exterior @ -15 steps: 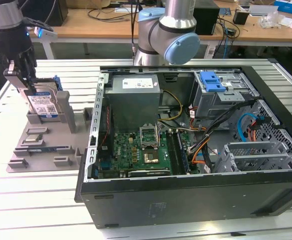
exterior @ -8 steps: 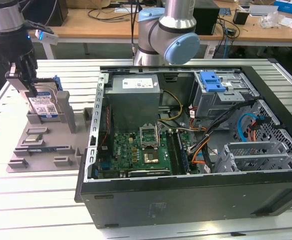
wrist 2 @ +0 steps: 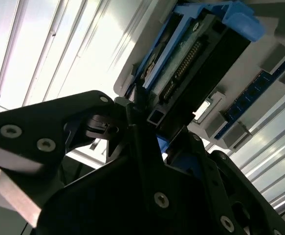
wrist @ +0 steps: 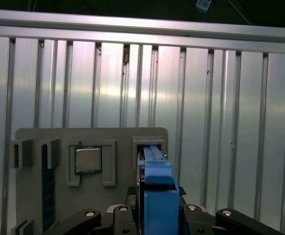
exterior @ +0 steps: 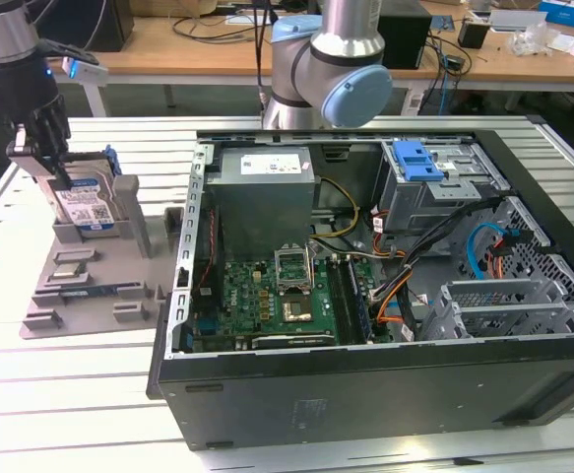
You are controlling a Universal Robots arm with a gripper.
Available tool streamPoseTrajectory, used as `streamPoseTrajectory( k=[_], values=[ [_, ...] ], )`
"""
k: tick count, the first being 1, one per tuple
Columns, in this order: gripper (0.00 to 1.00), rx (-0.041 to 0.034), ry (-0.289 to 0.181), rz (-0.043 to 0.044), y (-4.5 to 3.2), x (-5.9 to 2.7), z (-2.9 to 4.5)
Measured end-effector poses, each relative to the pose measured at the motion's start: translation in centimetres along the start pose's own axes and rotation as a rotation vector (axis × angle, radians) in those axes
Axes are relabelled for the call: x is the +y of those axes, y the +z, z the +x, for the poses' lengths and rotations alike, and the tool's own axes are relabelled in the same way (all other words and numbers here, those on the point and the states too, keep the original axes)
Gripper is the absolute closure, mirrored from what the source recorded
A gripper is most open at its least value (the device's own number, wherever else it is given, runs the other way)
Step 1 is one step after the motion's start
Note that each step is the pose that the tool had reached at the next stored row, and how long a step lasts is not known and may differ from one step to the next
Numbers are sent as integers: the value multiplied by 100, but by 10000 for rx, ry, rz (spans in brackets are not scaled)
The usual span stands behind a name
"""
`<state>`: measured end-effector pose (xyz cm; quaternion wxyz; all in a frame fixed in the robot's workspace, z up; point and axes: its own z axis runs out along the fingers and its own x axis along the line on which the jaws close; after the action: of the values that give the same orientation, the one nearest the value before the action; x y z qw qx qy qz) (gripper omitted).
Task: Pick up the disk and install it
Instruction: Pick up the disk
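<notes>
The disk (exterior: 85, 205) stands on edge in a slot of the grey holder tray (exterior: 90, 286) at the exterior view's left. It is silver with a blue-and-white label and blue side rails. My gripper (exterior: 68, 180) comes down over its top, black fingers on either side, and looks shut on the disk. In the first wrist view the disk's blue rail (wrist: 157, 181) sits tight between the fingers of the gripper (wrist: 157, 211), above the tray (wrist: 44, 137). The second wrist view shows the disk's connector end (wrist 2: 191, 58) right at the gripper (wrist 2: 142, 113).
An open computer case (exterior: 365, 394) lies to the exterior view's right of the tray. It holds a motherboard (exterior: 267, 296), a grey power supply box (exterior: 265, 197) and a metal drive cage with a blue latch (exterior: 419, 163). The arm's base (exterior: 326, 69) stands behind it. A chip (wrist: 88, 159) rests in the tray.
</notes>
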<state>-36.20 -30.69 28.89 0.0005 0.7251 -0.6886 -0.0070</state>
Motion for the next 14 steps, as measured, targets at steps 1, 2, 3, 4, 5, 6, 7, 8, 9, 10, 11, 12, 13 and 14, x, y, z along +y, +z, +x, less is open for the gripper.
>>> streamPoseTrajectory(
  k=[1, 2, 3, 4, 5, 6, 7, 8, 9, 10, 11, 12, 13, 14],
  values=[
    [63, 0, -2, 0, 0, 5, 0],
    [63, 0, -3, 0, 0, 9, 0],
    [63, 1, -3, -1, 0, 11, -1],
    [63, 5, -4, 1, -2, 11, -1],
    [63, 13, -3, -1, -20, 12, -2],
    [63, 17, -1, 0, -56, 12, -7],
    [63, 20, -2, -1, -86, 11, -11],
    [63, 22, -3, -2, -119, 12, -14],
    [63, 23, -4, -1, -172, 11, -18],
    [63, 25, -2, -2, -223, 12, -22],
    [63, 27, -3, 0, -282, 12, -26],
    [63, 31, -3, -2, -322, 13, -29],
    [63, 34, -2, -1, -349, 13, -32],
    [63, 40, -3, -3, -386, 13, -35]
  ],
)
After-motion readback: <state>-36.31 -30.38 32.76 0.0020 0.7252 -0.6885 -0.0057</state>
